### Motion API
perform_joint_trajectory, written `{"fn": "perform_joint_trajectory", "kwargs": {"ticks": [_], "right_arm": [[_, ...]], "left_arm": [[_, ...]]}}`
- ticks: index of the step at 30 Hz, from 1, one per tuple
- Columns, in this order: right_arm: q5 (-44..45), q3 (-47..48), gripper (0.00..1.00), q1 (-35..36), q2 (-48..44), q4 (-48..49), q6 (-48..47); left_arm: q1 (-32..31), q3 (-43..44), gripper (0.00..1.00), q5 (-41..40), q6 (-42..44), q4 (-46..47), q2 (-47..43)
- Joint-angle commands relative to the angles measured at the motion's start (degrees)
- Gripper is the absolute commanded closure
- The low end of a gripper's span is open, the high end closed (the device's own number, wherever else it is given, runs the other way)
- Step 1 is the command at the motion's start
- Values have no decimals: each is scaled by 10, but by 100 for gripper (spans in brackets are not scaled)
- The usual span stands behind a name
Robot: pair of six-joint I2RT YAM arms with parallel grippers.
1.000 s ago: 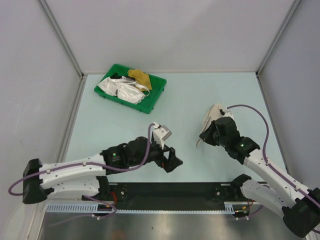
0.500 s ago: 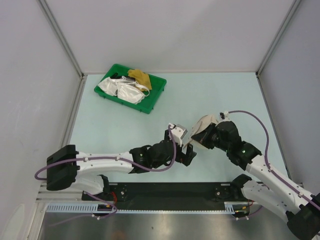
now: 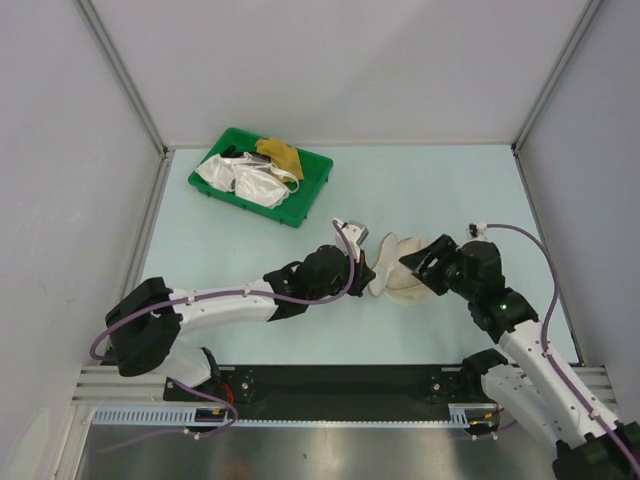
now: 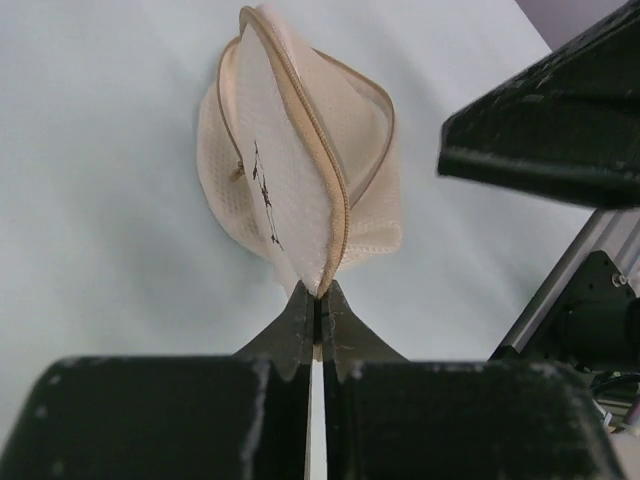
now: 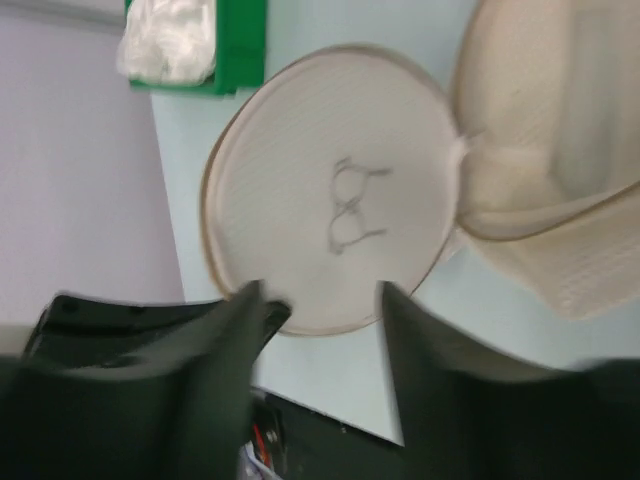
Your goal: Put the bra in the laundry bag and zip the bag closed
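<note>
Bra (image 3: 280,156): lay crumpled in the far part of the green tray (image 3: 312,192), touching the shiny white bras (image 3: 240,180), well apart from both grippers, off beyond the left gripper (image 3: 366,274) and to its left. Not inside the laundry bag (image 3: 402,280).

Laundry bag: sat on the pale table (image 3: 440,190) between the two grippers, just ahead of the left fingertips and just beside the right gripper (image 3: 420,262). Unzipped, mesh halves parted and joined along one side only. Stood on edge in the left wrist view (image 4: 300,170), with the tan zip (image 4: 320,140) running up the rim away from the fingers and the small dark bra drawing (image 4: 262,190) on the face to the left of it.

Left gripper (image 4: 318,300): jaws pressed together, pinching the bag's rim at the near end of the zip. Held nothing else.

Right gripper (image 5: 320,300): jaws spread wide, clamped on nothing. Faced the flat half (image 5: 300,170) bearing the drawing (image 5: 350,210), with that half's near edge in the gap between the fingers (image 5: 240,320). Could not tell contact with either finger through the blur. Had the cupped second half (image 5: 545,150) ahead and to its right, and the tray corner (image 5: 240,40) far ahead to its left.
</note>
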Motion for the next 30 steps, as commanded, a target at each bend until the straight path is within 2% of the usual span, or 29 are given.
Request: {"fn": "perform_joint_trajectory", "kwargs": {"ticks": [1,2,3,6,10,12,14,17,20,21,23,24,26,28,30], "right_arm": [[-22,42,29,-151,-6,-88,-130],[-29,43,28,-183,-4,-95,-152],[-45,42,27,-258,2,-102,-195],[-94,21,27,-362,40,-104,-255],[-181,-13,29,-417,105,-40,-260],[-199,-25,32,-409,143,-13,-253],[-206,-29,32,-368,174,42,-243],[-144,-18,32,-303,207,59,-244],[-101,-12,35,-279,248,82,-237],[-93,-13,43,-278,267,94,-235],[-88,-12,48,-276,285,102,-235],[-87,-11,56,-276,293,105,-237],[-82,-7,58,-276,308,108,-241],[-74,-2,73,-275,310,107,-244],[-51,11,81,-273,306,85,-257]], "left_arm": [[19,32,100,36,5,-28,-35],[20,35,100,41,1,-36,-39],[24,36,100,47,-5,-37,-45],[30,37,100,67,-12,-45,-57],[35,40,100,79,-21,-44,-67],[36,44,100,96,-27,-44,-69],[38,48,100,108,-32,-42,-72],[40,48,100,111,-34,-40,-77],[41,46,100,114,-37,-42,-82],[41,45,100,118,-37,-42,-82],[43,44,100,122,-39,-42,-86],[44,44,100,123,-38,-44,-87],[43,44,100,126,-37,-47,-90],[45,44,100,126,-36,-51,-96],[50,51,100,124,-43,-61,-102]]}}
